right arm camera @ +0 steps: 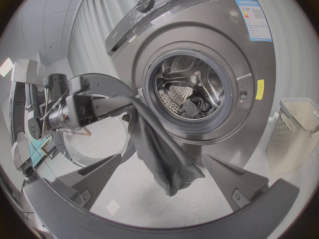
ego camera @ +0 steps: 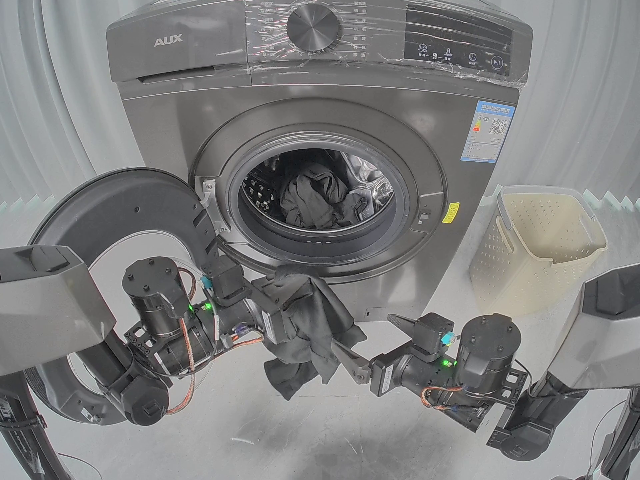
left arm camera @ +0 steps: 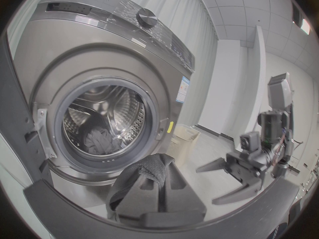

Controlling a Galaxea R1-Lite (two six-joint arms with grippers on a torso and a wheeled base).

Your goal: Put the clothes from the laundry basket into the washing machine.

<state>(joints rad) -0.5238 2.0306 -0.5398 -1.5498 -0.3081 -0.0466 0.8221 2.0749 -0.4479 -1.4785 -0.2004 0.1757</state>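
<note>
My left gripper [ego camera: 283,296] is shut on a dark grey garment [ego camera: 313,331], which hangs in folds just below and in front of the washing machine's open drum [ego camera: 319,191]. In the left wrist view the cloth [left arm camera: 153,166] drapes over the shut fingers [left arm camera: 172,191]. More dark clothes [ego camera: 313,198] lie inside the drum. My right gripper [ego camera: 373,343] stands open close beside the hanging garment's lower right edge, with nothing between its fingers. From the right wrist the garment [right arm camera: 159,150] hangs in front of the open fingers [right arm camera: 99,173].
The machine's round door [ego camera: 113,215] is swung open to the left, behind my left arm. A cream perforated laundry basket [ego camera: 540,248] stands on the floor right of the machine; no clothes show in its visible part. Bare floor lies in front.
</note>
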